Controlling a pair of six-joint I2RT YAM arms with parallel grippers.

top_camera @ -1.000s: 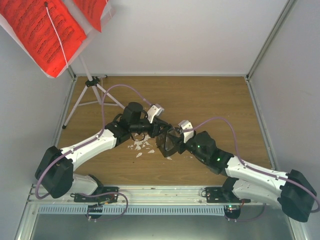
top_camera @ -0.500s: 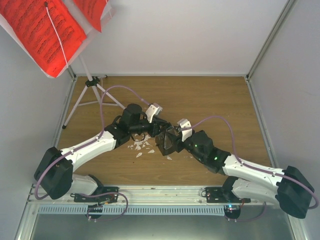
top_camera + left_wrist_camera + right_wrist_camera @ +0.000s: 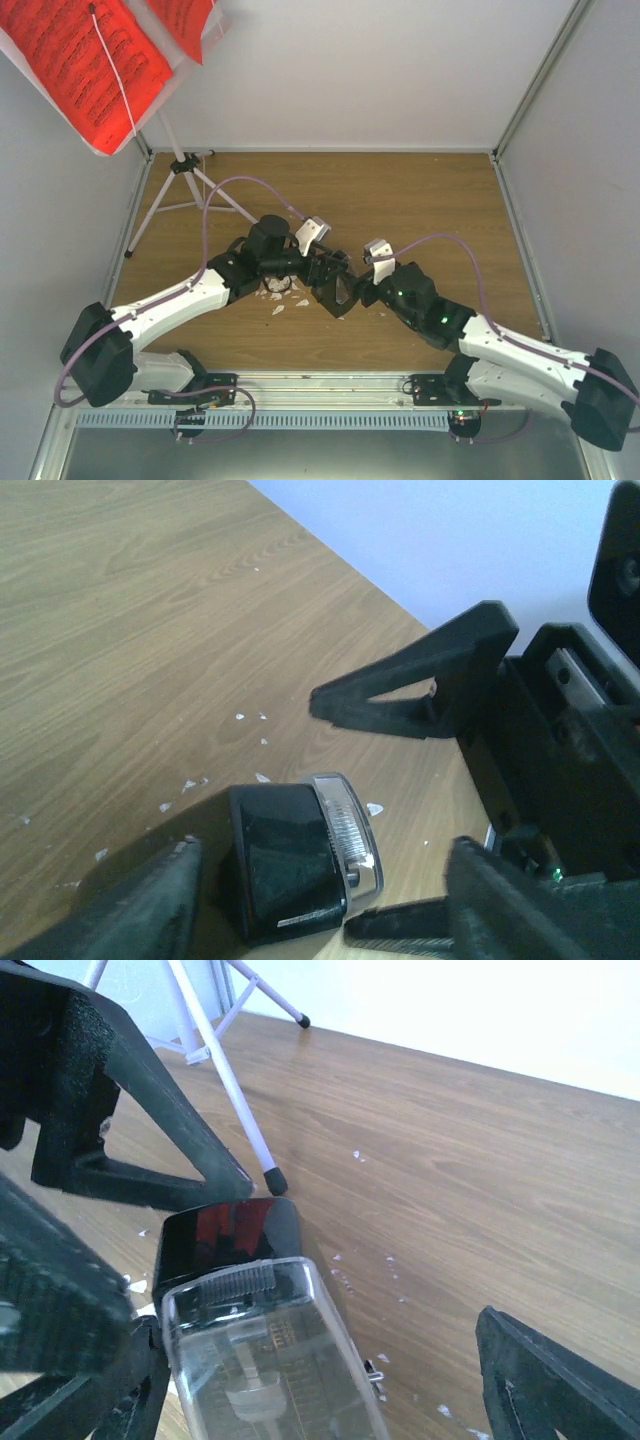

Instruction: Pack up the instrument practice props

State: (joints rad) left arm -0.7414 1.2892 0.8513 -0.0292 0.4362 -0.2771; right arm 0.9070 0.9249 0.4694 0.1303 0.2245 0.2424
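The small black metronome with a clear front cover sits mid-table between both grippers. My left gripper is open. In the left wrist view the metronome lies between its fingers, next to the left finger. My right gripper is open. In the right wrist view the metronome rests by its left finger, with a wide gap to the right finger. The white music stand stands far left, holding the red music sheets.
Small white crumbs lie scattered on the wooden table under the left gripper. A stand leg with a black foot ends just beyond the metronome. White walls close in the left, back and right sides.
My left gripper has opened wider around the metronome. My right arm has shifted slightly right, and the metronome now sits lower, between both sets of fingers.
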